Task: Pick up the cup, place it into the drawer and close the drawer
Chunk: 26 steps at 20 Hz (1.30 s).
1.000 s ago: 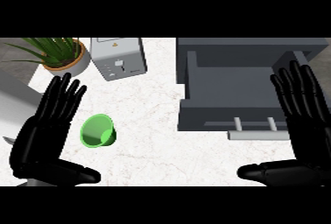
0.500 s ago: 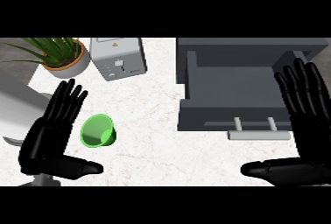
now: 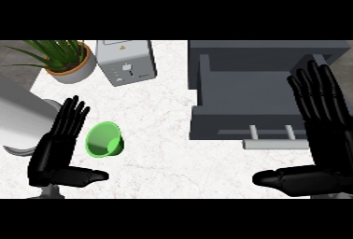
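A green cup (image 3: 105, 139) stands upright on the white marble counter at the left, its mouth facing up toward me. My left hand (image 3: 57, 148) stands open just left of it, fingers straight and thumb stretched out below the cup, not touching it. The grey drawer (image 3: 262, 95) is pulled open at the upper right, with its handle (image 3: 276, 144) at the front. My right hand (image 3: 324, 135) is open at the right edge, fingers straight over the drawer's right side, thumb pointing left.
A grey toaster (image 3: 126, 61) stands at the back centre-left. A potted plant (image 3: 66, 59) sits in the back left corner. A grey curved object (image 3: 21, 119) lies at the left edge behind my left hand.
My left hand has drifted right and toward the cup, closing the gap. My right hand has shifted slightly up and left over the drawer's side. The cup has not moved.
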Tool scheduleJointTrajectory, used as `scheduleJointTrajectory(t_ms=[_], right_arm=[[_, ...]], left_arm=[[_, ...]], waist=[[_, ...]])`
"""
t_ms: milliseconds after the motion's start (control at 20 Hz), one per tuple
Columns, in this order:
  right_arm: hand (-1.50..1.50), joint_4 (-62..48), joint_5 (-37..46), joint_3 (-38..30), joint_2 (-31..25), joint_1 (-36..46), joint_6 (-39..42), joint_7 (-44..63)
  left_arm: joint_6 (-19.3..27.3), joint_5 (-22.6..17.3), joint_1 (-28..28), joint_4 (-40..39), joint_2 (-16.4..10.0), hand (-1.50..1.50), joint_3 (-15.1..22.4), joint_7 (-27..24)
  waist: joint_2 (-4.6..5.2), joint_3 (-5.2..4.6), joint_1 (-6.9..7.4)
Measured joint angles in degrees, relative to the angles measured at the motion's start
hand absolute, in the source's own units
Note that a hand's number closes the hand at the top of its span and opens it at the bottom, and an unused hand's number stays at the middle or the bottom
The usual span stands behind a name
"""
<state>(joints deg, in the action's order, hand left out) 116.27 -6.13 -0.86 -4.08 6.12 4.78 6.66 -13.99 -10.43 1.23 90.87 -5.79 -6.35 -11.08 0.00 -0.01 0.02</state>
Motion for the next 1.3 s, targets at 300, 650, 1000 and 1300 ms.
scheduleJointTrajectory(t_ms=[300, 650, 1000, 1300], right_arm=[[-1.5, 0.5, -0.9, -0.9, -0.6, 1.8, -0.1, 2.5], [-1.5, 1.1, -1.7, -1.5, -1.0, 0.8, 1.1, 1.9], [-1.5, 2.0, -1.4, -1.1, -0.6, -0.2, 1.2, 1.9], [-1.5, 1.2, -1.7, -1.6, -0.6, -0.3, 1.7, 1.4]], left_arm=[[-2.0, 1.8, -1.7, -9.7, -1.0, -1.5, -1.5, -6.8], [-3.2, 3.8, -4.2, -20.1, -2.1, -1.5, -2.7, -13.1], [-3.1, 5.3, -8.2, -30.5, -2.7, -1.5, -4.1, -20.3], [-2.8, 6.5, -12.4, -41.7, -3.7, -1.5, -5.2, -25.8]], waist=[[0.0, 0.0, -0.05], [0.0, 0.0, -0.1], [-0.12, 0.17, -0.13], [0.0, 0.03, -0.21]])
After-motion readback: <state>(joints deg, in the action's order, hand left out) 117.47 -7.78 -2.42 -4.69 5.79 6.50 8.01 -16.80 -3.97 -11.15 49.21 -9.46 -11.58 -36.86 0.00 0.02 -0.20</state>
